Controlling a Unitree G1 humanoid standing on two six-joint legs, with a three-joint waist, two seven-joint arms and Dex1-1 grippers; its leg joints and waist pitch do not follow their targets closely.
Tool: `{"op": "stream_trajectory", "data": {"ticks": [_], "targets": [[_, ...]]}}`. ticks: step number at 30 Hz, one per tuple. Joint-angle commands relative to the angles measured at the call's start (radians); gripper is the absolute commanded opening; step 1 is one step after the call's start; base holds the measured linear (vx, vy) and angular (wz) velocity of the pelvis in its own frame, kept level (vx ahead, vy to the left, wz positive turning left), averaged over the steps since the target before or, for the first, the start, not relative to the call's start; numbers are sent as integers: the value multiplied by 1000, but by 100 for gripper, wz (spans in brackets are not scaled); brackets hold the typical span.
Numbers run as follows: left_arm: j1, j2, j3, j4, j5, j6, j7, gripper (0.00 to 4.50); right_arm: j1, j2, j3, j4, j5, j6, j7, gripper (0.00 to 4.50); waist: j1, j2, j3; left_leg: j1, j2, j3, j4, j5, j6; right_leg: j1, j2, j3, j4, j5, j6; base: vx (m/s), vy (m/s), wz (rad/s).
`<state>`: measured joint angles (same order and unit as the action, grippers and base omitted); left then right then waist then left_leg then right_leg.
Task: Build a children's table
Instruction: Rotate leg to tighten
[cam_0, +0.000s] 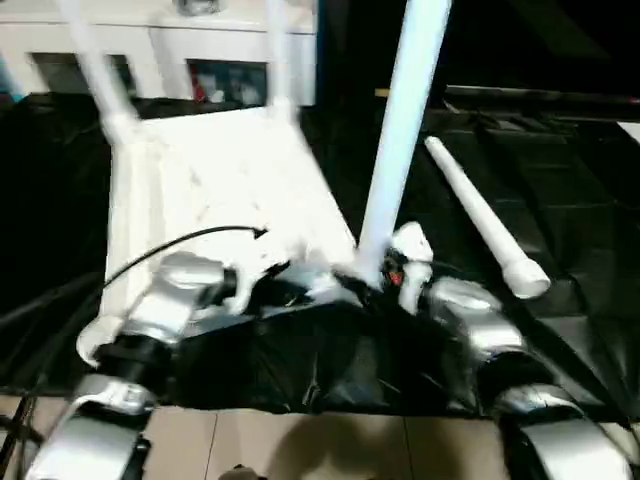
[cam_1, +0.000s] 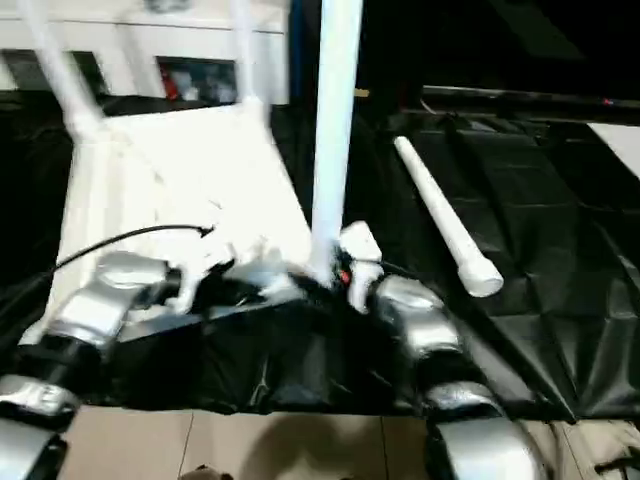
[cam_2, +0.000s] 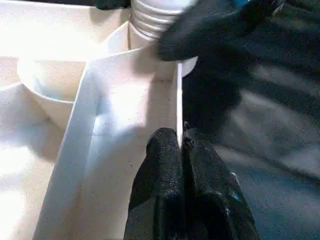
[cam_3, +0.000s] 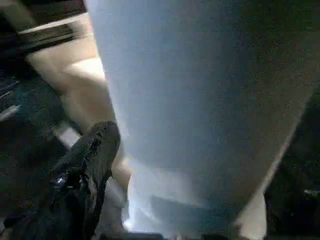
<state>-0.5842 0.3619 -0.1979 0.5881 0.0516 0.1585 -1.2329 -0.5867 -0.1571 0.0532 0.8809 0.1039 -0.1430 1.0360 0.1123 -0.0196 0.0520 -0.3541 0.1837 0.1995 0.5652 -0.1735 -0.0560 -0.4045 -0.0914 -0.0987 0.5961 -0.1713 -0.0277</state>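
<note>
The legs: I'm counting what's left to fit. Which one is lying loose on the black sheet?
The leg lying flat right of the tabletop, touching nothing else. The two far legs stand in corner sockets, and the right pincer holds another upright.

Both eye views look forward and down from the head, over the forearms, and share the tabletop (cam_0: 215, 190) and the upright leg (cam_0: 400, 130). The left wrist view looks along the left gripper (cam_2: 180, 145), very near a tabletop wall. The right wrist view looks along the right gripper (cam_3: 150, 165), very close to this leg.

Loose leg (cam_0: 487, 232) right of tabletop (cam_0: 215, 195)
</note>
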Motion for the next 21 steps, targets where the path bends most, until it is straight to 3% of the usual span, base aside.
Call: {"op": "stream_trajectory", "data": {"ticks": [1,9,14,21], "targets": [[-38,-31,-34,15,-28,-36,-14,0,16,41,140,-70,14,39,231,385,5,-2,-64,7,59,-20,-55,-206,85,53,-72,58,-62,-210,-224,0,0,0],[-59,-2,-48,58,-14,-72,-78,0,21,9,183,-98,9,97,371,325,25,-6,-60,12,63,-23,-60,-240,48,48,-81,62,-73,-332,-185,0,0,0],[-63,5,-52,79,-16,-91,-108,0,36,-8,206,-139,4,131,409,287,29,-7,-62,10,62,-24,-60,-221,45,49,-80,61,-69,-310,-181,0,0,0],[-69,-7,-39,100,-9,-74,-45,0,44,19,154,-136,10,141,310,274,30,-8,-61,11,60,-23,-60,-227,39,46,-80,61,-73,-334,-175,0,0,0]]}}
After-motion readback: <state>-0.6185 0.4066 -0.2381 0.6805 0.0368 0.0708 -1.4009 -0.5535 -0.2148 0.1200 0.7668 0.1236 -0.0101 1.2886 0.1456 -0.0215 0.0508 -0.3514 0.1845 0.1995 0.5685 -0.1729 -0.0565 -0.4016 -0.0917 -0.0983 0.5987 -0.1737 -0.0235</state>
